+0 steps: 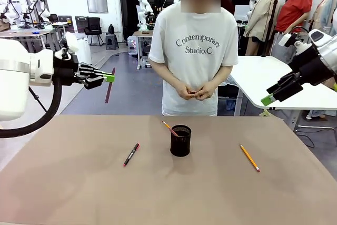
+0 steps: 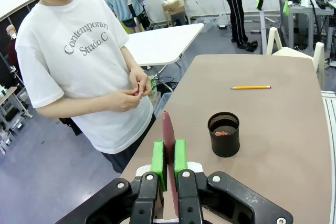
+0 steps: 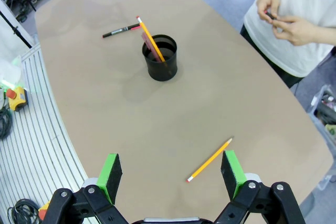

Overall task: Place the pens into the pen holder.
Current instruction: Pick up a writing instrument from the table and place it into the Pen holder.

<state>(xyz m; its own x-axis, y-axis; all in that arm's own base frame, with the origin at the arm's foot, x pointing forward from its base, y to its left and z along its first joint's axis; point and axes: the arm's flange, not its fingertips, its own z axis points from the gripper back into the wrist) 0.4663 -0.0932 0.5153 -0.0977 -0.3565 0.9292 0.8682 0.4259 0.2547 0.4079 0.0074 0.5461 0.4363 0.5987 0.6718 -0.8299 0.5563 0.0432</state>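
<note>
Black pen (image 1: 131, 154), pencil (image 1: 249, 157) flank pen holder (image 1: 180, 142) (person (image 1: 193, 51) behind).

Hidden ends and small things
The holder (image 1: 180, 140) wall hides the lower end of the pencil (image 1: 169, 128) standing in it; in the left wrist view a pinkish speck (image 2: 221, 134) inside it is too small to tell. Beyond the holder, the person's hands (image 1: 196, 91) enclose something tiny. The pads (image 2: 158, 156) of the left gripper (image 2: 169, 150) clamp the red stick (image 2: 168, 127), covering a part near its upper end.
</note>
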